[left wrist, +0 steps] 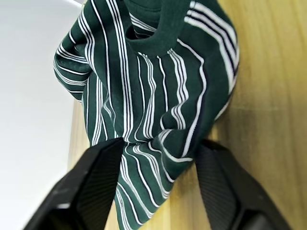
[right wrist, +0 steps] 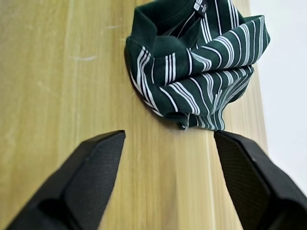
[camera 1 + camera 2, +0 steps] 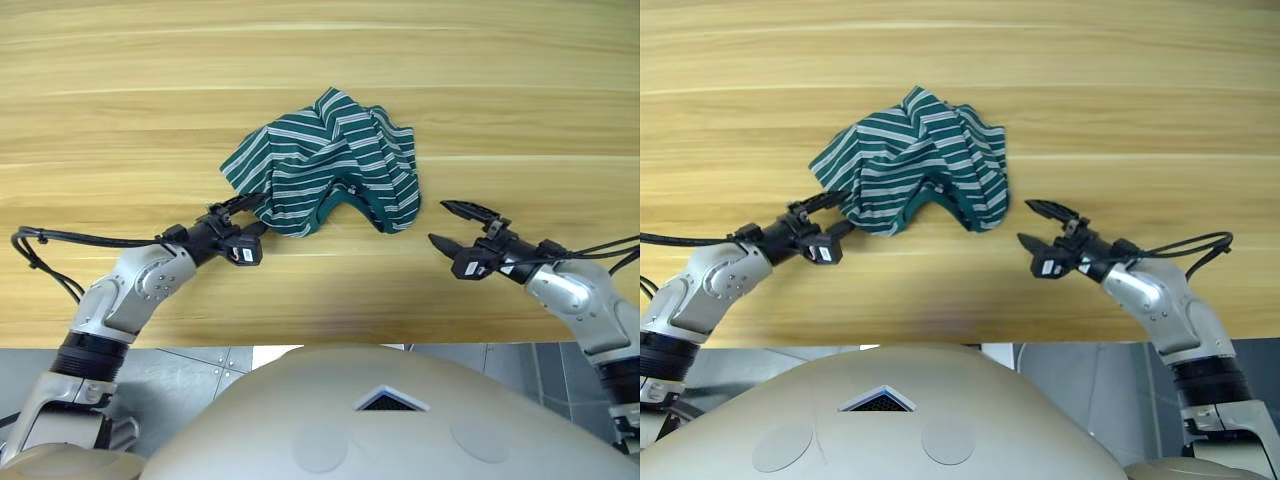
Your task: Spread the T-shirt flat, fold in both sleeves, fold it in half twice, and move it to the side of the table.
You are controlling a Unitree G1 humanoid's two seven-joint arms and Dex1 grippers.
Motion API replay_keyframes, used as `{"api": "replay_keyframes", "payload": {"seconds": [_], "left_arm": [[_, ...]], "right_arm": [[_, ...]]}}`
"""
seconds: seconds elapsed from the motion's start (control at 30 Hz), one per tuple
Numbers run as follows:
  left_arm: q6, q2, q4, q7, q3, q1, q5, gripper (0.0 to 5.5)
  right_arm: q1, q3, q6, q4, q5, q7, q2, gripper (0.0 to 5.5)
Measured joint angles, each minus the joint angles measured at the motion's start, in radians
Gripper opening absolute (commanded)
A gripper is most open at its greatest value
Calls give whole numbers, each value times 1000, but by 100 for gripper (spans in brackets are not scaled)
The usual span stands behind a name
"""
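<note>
Lying crumpled: shirt [image 3: 330,160] — dark green with thin white stripes, bunched in a heap on the tabletop [image 3: 120,100], nothing spread flat.
Left tool [image 3: 255,213]: at the heap's nearest left corner, fingers [image 1: 96,182] parted with a striped fold of cloth lying between them; the cloth reaches both inner faces, but the jaws are not closed down on it.
Right tool [image 3: 438,221]: spread wide and holding nothing, above bare wood.
Shirt from right tool: ahead and towards the left tool, near but apart — a strip of tabletop shows between the fingertips and the closest fold.
Shirt edge: a plain green band arches along the side facing both tools, roughly midway between them.
</note>
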Motion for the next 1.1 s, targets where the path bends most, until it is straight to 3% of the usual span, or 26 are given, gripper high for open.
{"api": "replay_keyframes", "payload": {"seconds": [0.47,1.07,1.1], "left_arm": [[23,-4,-18,9,-15,14,0,5],[50,-39,-26,71,-24,12,22,1],[50,-40,-24,73,-27,9,23,0]], "right_arm": [[-77,66,-55,42,-22,-1,29,340],[-230,130,-100,217,-70,-91,71,340],[-231,133,-101,220,-70,-96,71,323]]}}
